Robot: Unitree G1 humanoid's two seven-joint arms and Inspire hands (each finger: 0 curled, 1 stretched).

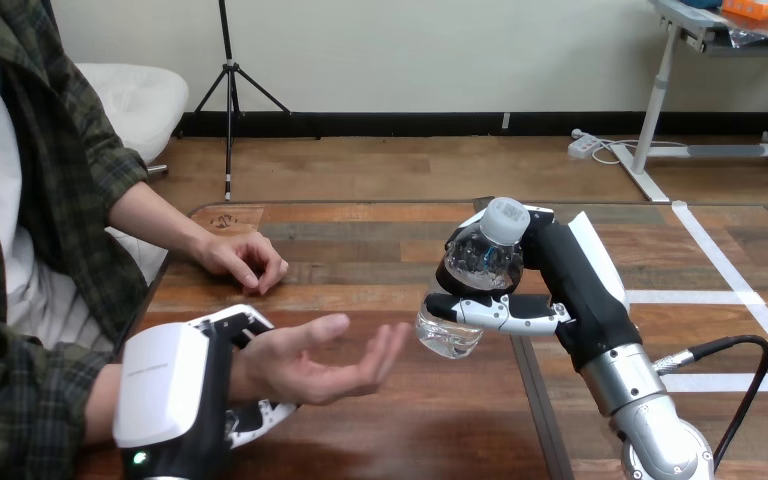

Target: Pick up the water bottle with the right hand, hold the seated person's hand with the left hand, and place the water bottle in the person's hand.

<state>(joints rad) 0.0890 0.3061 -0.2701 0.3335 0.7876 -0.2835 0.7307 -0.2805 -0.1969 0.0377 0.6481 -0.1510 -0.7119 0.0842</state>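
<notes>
Over the wooden table (380, 240), the left hand (175, 385) has its fingers curled round the wrist of the person's hand (310, 365), which lies palm up. The right hand (552, 268) is wrapped around the water bottle (478, 262), held off the table. The bottle's long axis runs from cap at 1 o'clock to base at 7 o'clock. The open palm lies at 8 o'clock from the base, its fingertips just beside it.
</notes>
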